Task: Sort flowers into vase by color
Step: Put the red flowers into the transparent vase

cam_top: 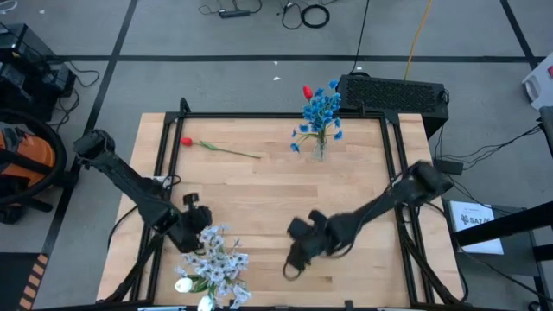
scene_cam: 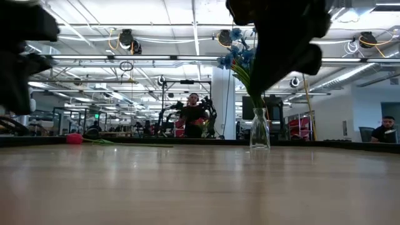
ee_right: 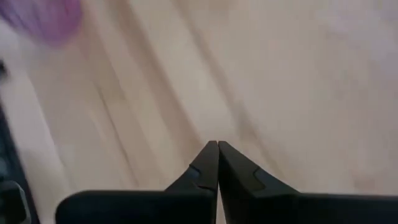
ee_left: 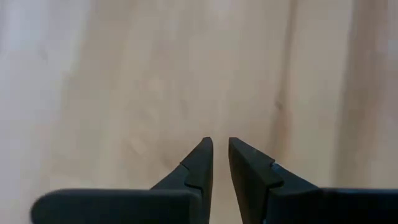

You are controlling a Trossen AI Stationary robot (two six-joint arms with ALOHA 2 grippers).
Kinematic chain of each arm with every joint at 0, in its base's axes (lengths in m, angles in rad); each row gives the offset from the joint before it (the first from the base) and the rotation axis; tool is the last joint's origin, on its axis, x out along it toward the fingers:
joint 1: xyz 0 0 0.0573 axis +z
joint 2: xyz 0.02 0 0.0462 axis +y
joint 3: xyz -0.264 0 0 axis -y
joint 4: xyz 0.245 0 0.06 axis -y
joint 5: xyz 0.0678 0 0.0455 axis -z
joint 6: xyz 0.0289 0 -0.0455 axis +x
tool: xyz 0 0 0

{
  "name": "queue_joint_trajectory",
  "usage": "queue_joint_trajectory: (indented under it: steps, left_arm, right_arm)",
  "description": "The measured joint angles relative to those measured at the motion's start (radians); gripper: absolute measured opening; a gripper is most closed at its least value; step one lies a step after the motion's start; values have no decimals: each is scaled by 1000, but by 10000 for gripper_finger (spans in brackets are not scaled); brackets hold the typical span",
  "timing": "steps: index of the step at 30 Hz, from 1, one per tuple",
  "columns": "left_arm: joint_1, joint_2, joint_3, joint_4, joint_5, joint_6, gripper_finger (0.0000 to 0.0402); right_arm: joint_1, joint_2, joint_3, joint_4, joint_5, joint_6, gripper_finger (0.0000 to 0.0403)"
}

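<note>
A clear glass vase [cam_top: 320, 149] [scene_cam: 259, 134] stands at the table's far middle and holds blue flowers [cam_top: 321, 111] [scene_cam: 237, 57] and one red bud [cam_top: 308, 91]. One red flower [cam_top: 186, 142] [scene_cam: 75, 138] lies flat on the wood at far left, its green stem [cam_top: 232, 152] pointing right. A pale white-lavender bunch with white buds [cam_top: 216, 266] sits at the near left edge. My left gripper [cam_top: 197, 231] [ee_left: 221, 144] hovers just beside that bunch, narrowly open and empty. My right gripper [cam_top: 292, 264] [ee_right: 217, 146] is shut and empty over bare wood at near middle.
A black metal frame [cam_top: 259, 116] rims the table. A dark box [cam_top: 393, 93] sits behind the far right corner. Bare wood [cam_top: 259, 199] lies between the two arms. People and equipment show in the room beyond the far edge [scene_cam: 194, 115].
</note>
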Motion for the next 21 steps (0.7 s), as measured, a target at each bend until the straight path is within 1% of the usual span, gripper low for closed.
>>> queue_joint_trajectory:
  steps: [3,6,8,10,12,15,18,21]
  left_arm:
    - [78,-43,-36,55,-35,152,56]
    - [152,-115,-105,182,-26,278,56]
    - [195,-171,-159,272,3,349,56]
    - [228,-233,-210,342,16,387,56]
    - [253,-292,-251,413,17,418,56]
    - [283,-372,-294,462,15,450,56]
    - [304,-432,-321,512,9,448,56]
    - [314,-462,-323,524,-11,447,56]
  right_arm:
    - [-60,-114,-173,216,45,-14,0]
    - [-119,-187,-329,502,97,-55,0]
    - [-156,-203,-410,735,104,-131,0]
    - [-192,-195,-455,941,99,-226,0]
    - [-227,-168,-460,1069,95,-335,0]
    - [-282,-115,-411,1088,94,-468,0]
    - [-332,-54,-319,1029,94,-556,0]
    - [-374,-1,-236,924,99,-642,0]
